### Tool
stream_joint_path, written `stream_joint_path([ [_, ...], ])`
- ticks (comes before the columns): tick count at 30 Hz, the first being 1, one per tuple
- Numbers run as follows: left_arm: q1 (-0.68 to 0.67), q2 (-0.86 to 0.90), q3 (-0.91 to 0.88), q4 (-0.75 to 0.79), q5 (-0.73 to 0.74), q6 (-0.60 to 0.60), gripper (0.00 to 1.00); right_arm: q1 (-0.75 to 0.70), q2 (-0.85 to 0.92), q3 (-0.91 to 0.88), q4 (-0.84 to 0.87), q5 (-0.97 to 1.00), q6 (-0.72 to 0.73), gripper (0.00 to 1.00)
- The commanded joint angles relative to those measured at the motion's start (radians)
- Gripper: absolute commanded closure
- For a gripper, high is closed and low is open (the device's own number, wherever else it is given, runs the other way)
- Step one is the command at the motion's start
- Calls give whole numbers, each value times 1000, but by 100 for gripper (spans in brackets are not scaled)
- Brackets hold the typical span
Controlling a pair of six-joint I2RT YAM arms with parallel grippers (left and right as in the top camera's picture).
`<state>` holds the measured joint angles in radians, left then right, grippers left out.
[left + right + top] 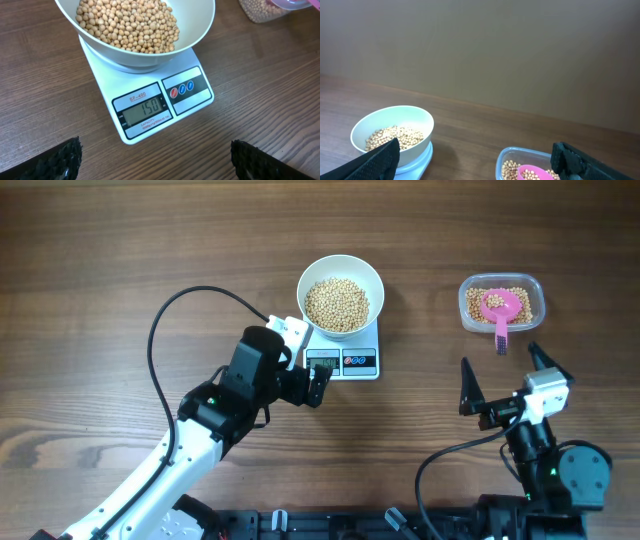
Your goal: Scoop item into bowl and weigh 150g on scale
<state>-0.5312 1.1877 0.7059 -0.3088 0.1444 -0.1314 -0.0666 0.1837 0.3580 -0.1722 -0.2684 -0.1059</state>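
The white bowl stands on the scale at the table's middle, and tan beans fill it well up. In the left wrist view the bowl holds the beans, and the display of the scale reads 150. My left gripper hovers open at the scale's front left corner, empty. My right gripper stands open and empty just in front of the clear tub, its view showing the bowl to the left.
The clear tub at the right holds more beans and a pink scoop, whose handle points at my right gripper. A black cable loops over the table left of the scale. A plain wall rises behind the table's far edge.
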Motion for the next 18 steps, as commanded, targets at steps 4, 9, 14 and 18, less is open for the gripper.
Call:
stream_joint_path([
  [4,-3,4,-5,2,12,23,0,5,-88,-74,40,-8,2,0],
  [9,-3,4,-5,2,12,23,0,5,-129,-131,99,-8,2,0],
  [14,-3,4,-5,2,12,23,0,5,-164,-193,187,-9,2,0],
  [18,-3,4,-5,2,12,23,0,5,-180,-230,227,-8,2,0],
])
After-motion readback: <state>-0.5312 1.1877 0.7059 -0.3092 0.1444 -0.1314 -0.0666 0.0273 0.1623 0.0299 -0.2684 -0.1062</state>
